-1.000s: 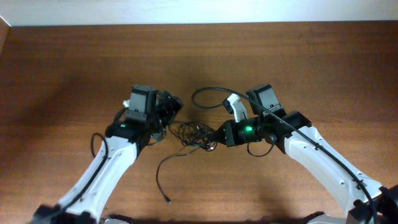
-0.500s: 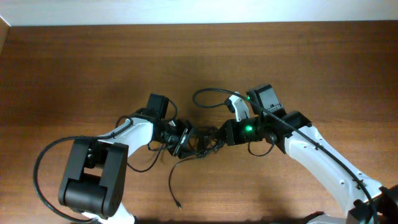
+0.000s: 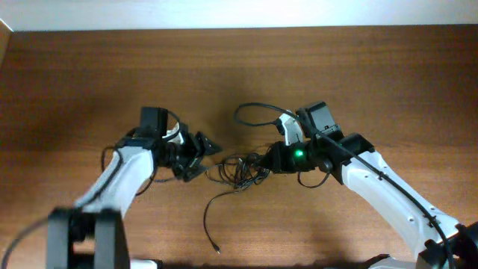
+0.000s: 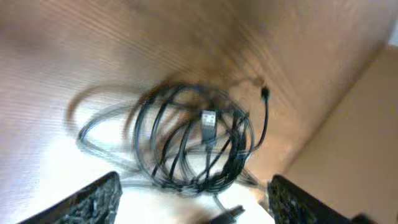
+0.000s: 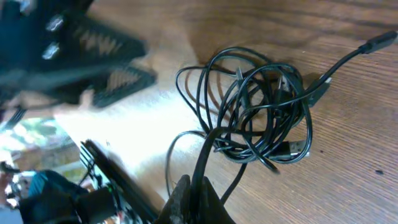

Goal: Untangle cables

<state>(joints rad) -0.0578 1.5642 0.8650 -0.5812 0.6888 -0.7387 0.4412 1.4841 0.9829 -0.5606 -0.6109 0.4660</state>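
Brown wood-grain counter (image 3: 89, 82) across nearly the whole overhead view, grain running 9 to 3 o'clock. Thin pale strip (image 3: 224, 13) along 12 o'clock. Bright glare on the wood in both wrist views. Plain beige surface (image 4: 367, 124) at 4 o'clock, left wrist view.

The table (image 3: 373, 75) is of brown wood, with the grain running from 9 o'clock to 3 o'clock in the overhead view. The cables (image 3: 239, 168) hang over it from the right gripper as one loose bundle of thin black loops, a little toward 6 o'clock from the middle of the view. From the bundle, one strand goes over the wood toward 7 o'clock and ends in a small plug (image 3: 217, 251) near the lower edge. The right arm's own cable makes an open curve at 12 o'clock of the bundle. In the right wrist view the loops (image 5: 261, 118) cross each other many times above the wood.
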